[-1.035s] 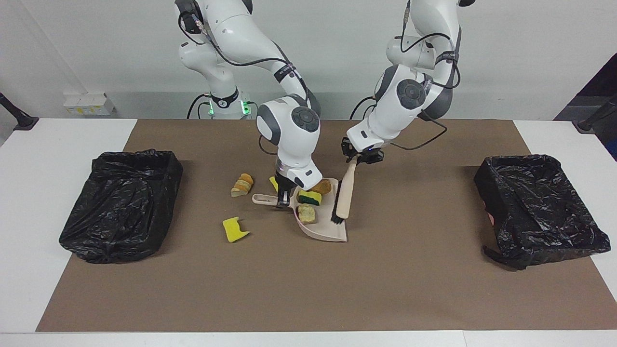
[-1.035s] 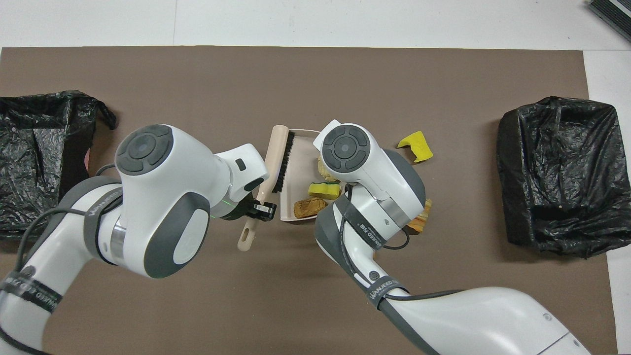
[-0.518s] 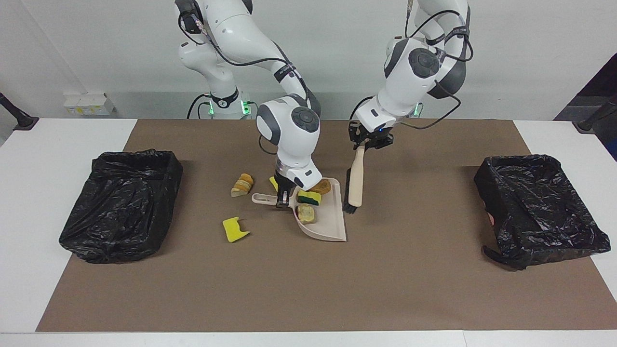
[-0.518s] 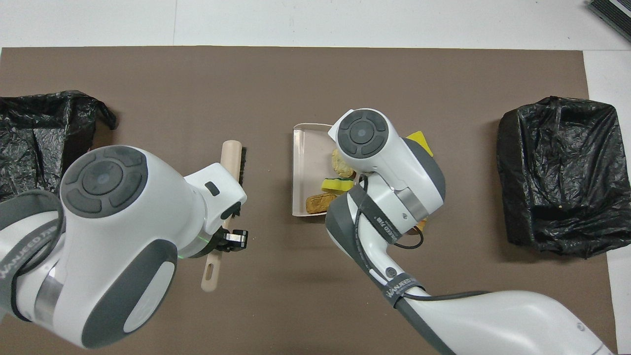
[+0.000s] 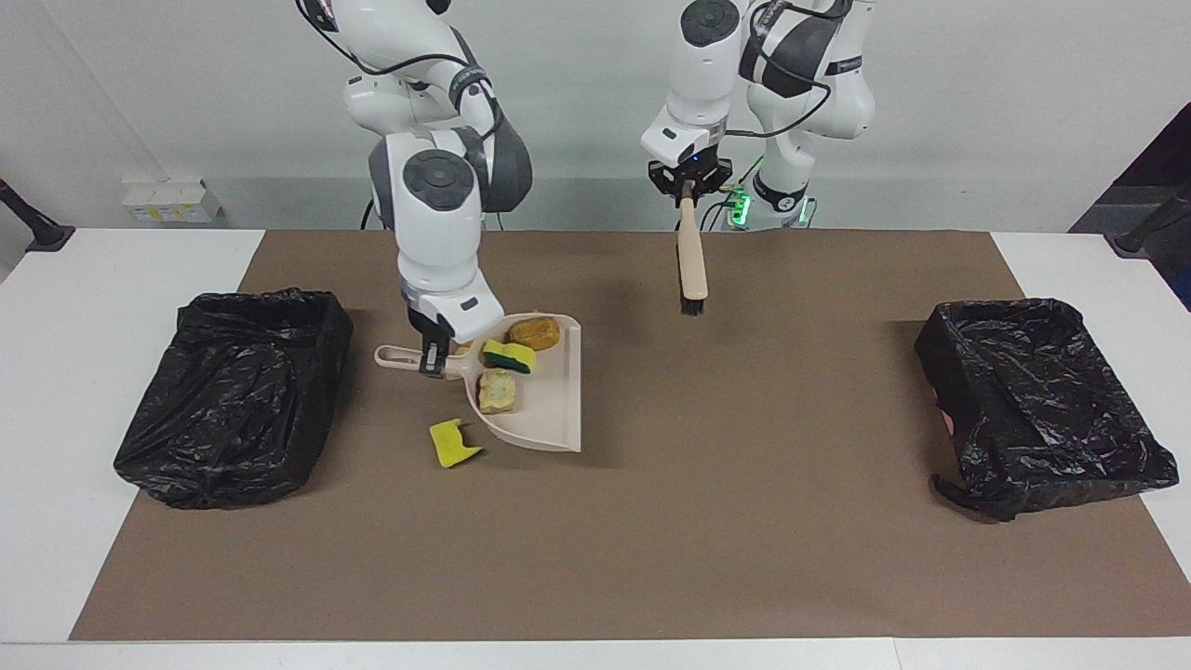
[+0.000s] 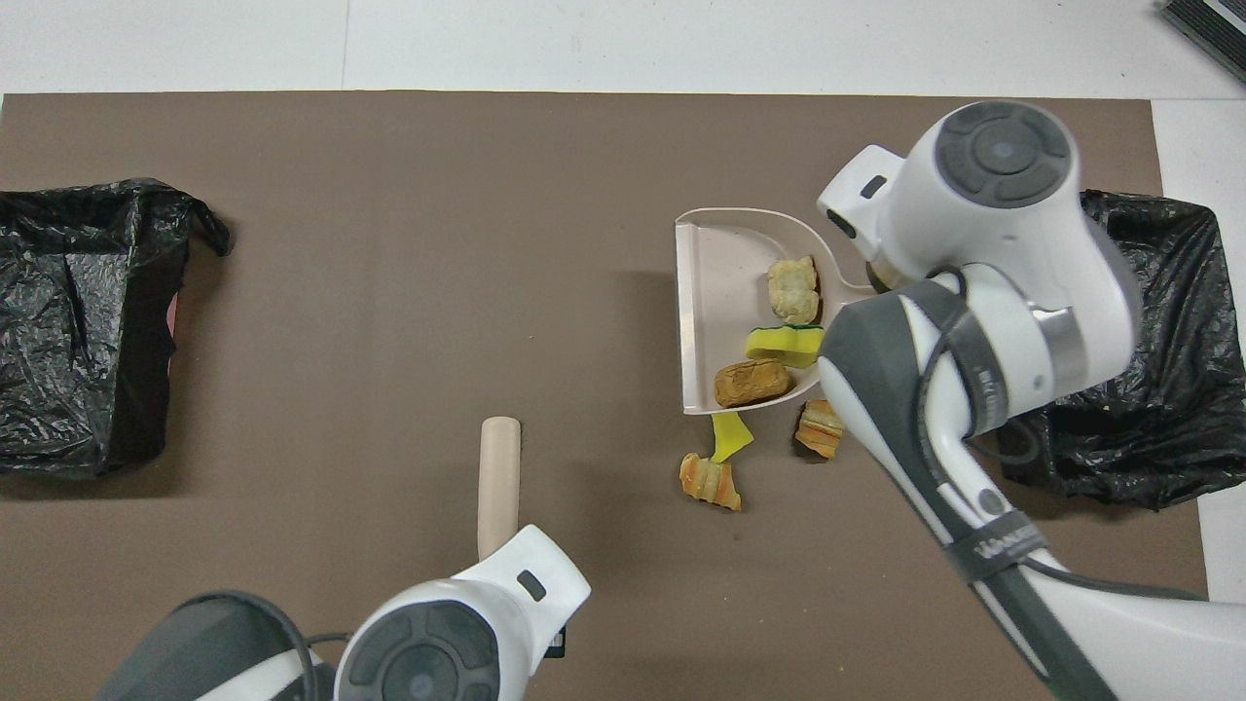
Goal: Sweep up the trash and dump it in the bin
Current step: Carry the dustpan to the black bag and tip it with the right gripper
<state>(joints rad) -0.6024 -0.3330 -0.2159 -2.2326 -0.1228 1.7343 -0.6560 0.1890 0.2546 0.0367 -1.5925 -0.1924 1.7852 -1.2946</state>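
Trash [image 5: 507, 355] pieces, three of them, ride in the beige dustpan [image 5: 549, 409], whose handle the right gripper [image 5: 430, 358] clamps, raised over the brown mat [image 5: 651, 540]. Others lie on the mat beneath. The left gripper [image 5: 687, 181], clamped on the brush [image 5: 690, 270], hangs over the mat's robot-side edge.

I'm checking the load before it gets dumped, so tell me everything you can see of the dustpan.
The dustpan is beige, plastic-looking, with a wide flat tray, raised rim and a slim handle ending in a hanging hole. The right gripper is shut on that handle. It carries three pieces: a brown bread lump, a yellow-green sponge and a pale bread lump.
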